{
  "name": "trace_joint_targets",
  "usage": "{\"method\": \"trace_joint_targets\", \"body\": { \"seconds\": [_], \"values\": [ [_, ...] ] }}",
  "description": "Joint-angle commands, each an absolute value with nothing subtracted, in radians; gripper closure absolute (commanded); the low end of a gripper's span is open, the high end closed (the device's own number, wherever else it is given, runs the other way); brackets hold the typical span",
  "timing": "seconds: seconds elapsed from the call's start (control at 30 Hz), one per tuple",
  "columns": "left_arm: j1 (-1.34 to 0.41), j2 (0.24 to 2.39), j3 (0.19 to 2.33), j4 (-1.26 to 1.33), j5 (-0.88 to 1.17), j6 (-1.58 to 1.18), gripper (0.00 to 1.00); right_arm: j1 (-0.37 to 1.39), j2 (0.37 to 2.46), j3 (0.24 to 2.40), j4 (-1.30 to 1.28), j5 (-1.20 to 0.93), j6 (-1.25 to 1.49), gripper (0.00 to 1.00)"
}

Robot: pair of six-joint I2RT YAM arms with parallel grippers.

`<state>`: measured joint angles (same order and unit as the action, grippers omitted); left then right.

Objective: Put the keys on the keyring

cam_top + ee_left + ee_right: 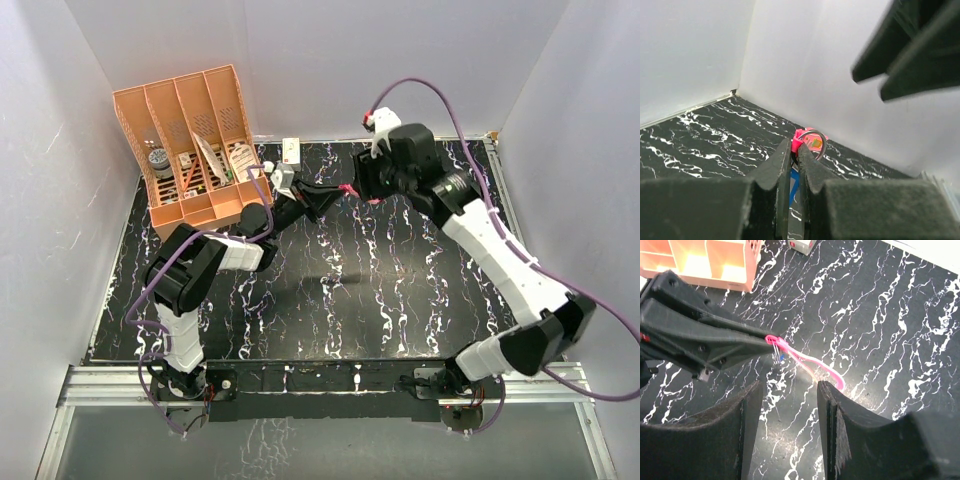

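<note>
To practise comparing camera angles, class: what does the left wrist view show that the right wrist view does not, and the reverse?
Only the left wrist view: two white walls meeting in a corner, and a metal ring plainly seen as a hoop on the keyring. Only the right wrist view: the orange organizer, a small white box, and the keyring's pink loop at full length. Both: the left gripper shut on the keyring, the open right gripper, the black marbled table.
</note>
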<state>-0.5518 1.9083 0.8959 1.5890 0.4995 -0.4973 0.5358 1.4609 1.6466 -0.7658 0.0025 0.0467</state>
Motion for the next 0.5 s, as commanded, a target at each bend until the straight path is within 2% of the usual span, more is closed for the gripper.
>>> {"method": "trace_joint_targets", "body": {
  "seconds": [0.0, 0.23, 0.47],
  "values": [
    [-0.54, 1.843, 0.875, 1.655, 0.337, -0.663, 1.0, 0.537, 1.306, 1.435, -0.406, 0.009, 0.098, 0.55],
    [-0.54, 1.825, 0.849, 1.66, 0.191, -0.913, 1.0, 0.537, 1.228, 1.245, -0.181, -0.043, 0.116, 0.57],
    [-0.539, 1.898, 0.855, 1.785, 0.162, -1.166, 1.0, 0.537, 1.247, 1.201, -0.059, -0.071, 0.144, 0.59]
  ]
}}
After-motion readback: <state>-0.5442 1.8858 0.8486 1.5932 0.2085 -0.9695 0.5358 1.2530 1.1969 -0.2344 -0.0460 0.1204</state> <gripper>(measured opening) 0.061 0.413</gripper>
